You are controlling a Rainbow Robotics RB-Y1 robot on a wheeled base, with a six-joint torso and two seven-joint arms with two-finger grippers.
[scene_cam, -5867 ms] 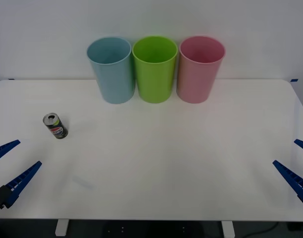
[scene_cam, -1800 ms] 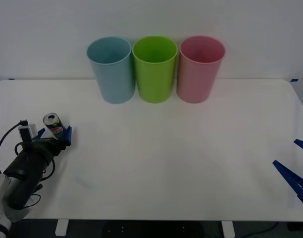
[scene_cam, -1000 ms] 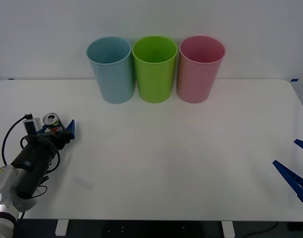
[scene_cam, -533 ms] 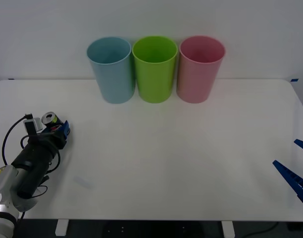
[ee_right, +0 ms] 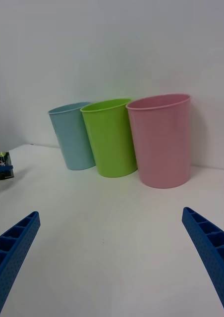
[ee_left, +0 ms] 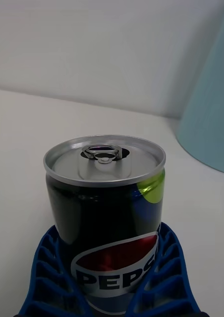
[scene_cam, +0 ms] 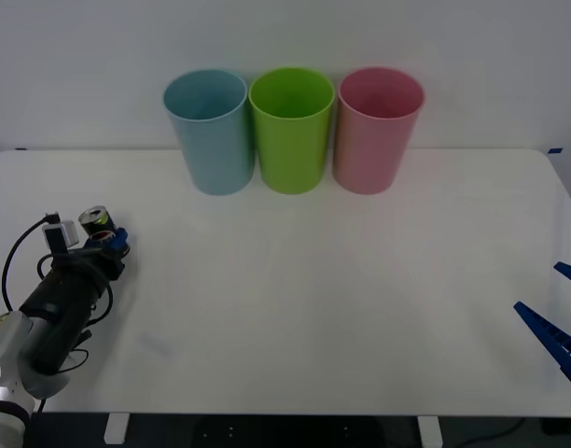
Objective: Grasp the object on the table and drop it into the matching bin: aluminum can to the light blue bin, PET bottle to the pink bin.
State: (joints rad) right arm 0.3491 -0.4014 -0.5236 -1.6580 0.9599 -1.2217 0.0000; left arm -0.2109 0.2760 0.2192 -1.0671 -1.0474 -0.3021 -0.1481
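The aluminum can (scene_cam: 96,219), dark with a silver pull-tab top and a red, white and blue label, stands upright at the far left of the white table (scene_cam: 313,280). My left gripper (scene_cam: 108,240) is shut on it, blue fingers (ee_left: 166,257) hugging both sides of the can (ee_left: 107,198) low on its body. From the right wrist the can (ee_right: 2,161) looks tiny at the edge, a blue finger across it. The light blue bin (scene_cam: 211,131) and pink bin (scene_cam: 374,131) stand at the back. My right gripper (scene_cam: 561,313) rests open at the table's right edge.
A lime green bin (scene_cam: 290,131) stands between the light blue bin (ee_right: 75,136) and the pink bin (ee_right: 161,141), all three touching in a row by the wall. Part of the light blue bin (ee_left: 208,114) rises just beyond the can. Open tabletop lies between can and bins.
My left arm came in from the table's near left corner to the can, and its fingers closed around the can in the last second. The right arm has stayed still.
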